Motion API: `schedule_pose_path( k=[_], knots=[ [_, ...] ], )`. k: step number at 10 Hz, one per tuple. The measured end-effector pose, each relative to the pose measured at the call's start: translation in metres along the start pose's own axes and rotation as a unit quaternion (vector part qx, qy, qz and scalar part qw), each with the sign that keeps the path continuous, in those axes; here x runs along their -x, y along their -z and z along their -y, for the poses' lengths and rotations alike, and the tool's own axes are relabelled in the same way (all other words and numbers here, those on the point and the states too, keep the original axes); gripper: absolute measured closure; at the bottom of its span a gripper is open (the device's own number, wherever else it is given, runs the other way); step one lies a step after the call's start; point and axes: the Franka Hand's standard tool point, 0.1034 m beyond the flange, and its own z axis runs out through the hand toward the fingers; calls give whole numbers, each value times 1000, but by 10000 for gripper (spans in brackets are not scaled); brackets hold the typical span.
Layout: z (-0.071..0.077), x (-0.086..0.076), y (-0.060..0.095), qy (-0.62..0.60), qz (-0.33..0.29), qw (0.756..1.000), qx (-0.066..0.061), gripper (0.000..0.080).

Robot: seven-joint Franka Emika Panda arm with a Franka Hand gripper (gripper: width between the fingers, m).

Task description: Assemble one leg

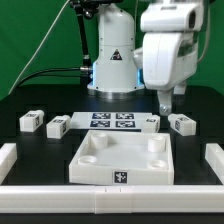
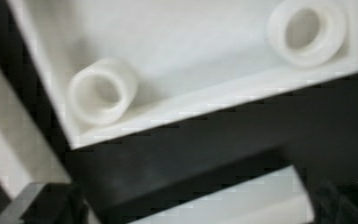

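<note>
Several legs lie on the black table behind the tray: two at the exterior view's left (image 1: 30, 121) (image 1: 57, 126) and two at its right (image 1: 150, 121) (image 1: 182, 123). Each is a small white block with a marker. The large white tray (image 1: 90, 168) sits in front of them. My gripper (image 1: 166, 103) hangs well above the table between the two right legs, empty. In the wrist view the tray (image 2: 194, 70) fills the frame with two round corner sockets (image 2: 101, 88) (image 2: 309, 30). My gripper (image 2: 197, 208) has its dark fingers wide apart at the frame corners. A blurred white piece (image 2: 265, 200) lies between them.
The marker board (image 1: 112, 120) lies between the leg pairs. The robot base (image 1: 113, 60) stands behind it. White rails edge the table at the left (image 1: 8, 158), right (image 1: 214, 158) and front (image 1: 110, 200).
</note>
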Motion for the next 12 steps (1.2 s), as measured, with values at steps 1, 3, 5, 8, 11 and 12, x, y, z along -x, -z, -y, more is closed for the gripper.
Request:
schedule_pose_path(
  k=[1,3,5,8,11,12],
  knots=[
    [7,5,-11,2,-4,1000,2,150],
    [10,9,-18,-1,1,1000,-6,150],
    [11,9,-19,-1,1,1000,-7,150],
    [19,21,-25,80,10,997,-13,150],
    [32,34,-29,145,25,989,-22,150],
    [32,42,-28,146,28,989,-22,150]
  ],
)
